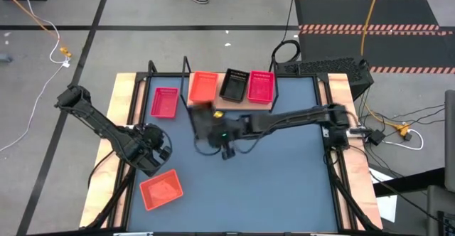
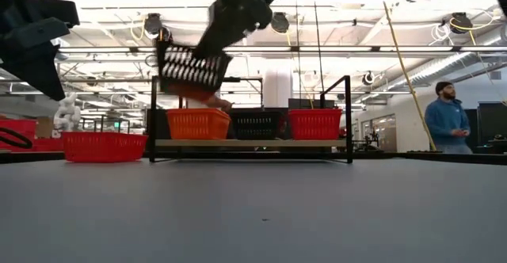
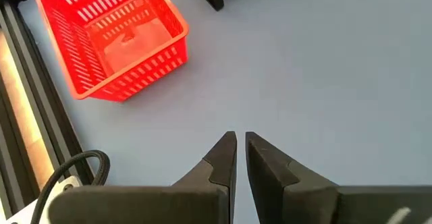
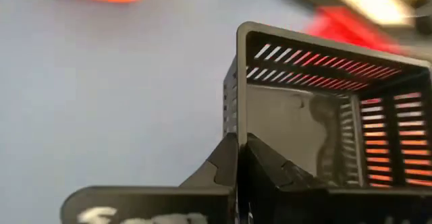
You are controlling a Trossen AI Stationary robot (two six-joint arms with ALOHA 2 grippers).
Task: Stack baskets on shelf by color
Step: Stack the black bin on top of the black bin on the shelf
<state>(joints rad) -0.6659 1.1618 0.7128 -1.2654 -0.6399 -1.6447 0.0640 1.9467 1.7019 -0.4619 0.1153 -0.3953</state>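
Note:
On the shelf (image 1: 229, 101) stand an orange basket (image 1: 204, 87), a black basket (image 1: 233, 84) and a pink-red basket (image 1: 261, 87), side by side on their bottoms. My right gripper (image 4: 239, 137) is shut on another black basket (image 2: 190, 69), held high in front of the shelf's left part. A pink basket (image 1: 164, 102) rests on the table left of the shelf. An orange-red basket (image 3: 111, 35) sits near the table's front left. My left gripper (image 3: 240, 140) hangs shut and empty beside it. My right gripper pinches one side wall (image 4: 233, 109) of the black basket, just below its rim, with one finger (image 4: 219, 163) outside and one inside. The fingers slant down from the table's right. The basket hangs tilted, its open side toward the wrist, clear of table and shelf.
The shelf's black wire frame (image 2: 347, 116) rises at both ends of the board. Bare blue-grey tabletop (image 1: 284, 179) lies in front of the shelf. A person (image 2: 447, 120) stands beyond the table at the right.

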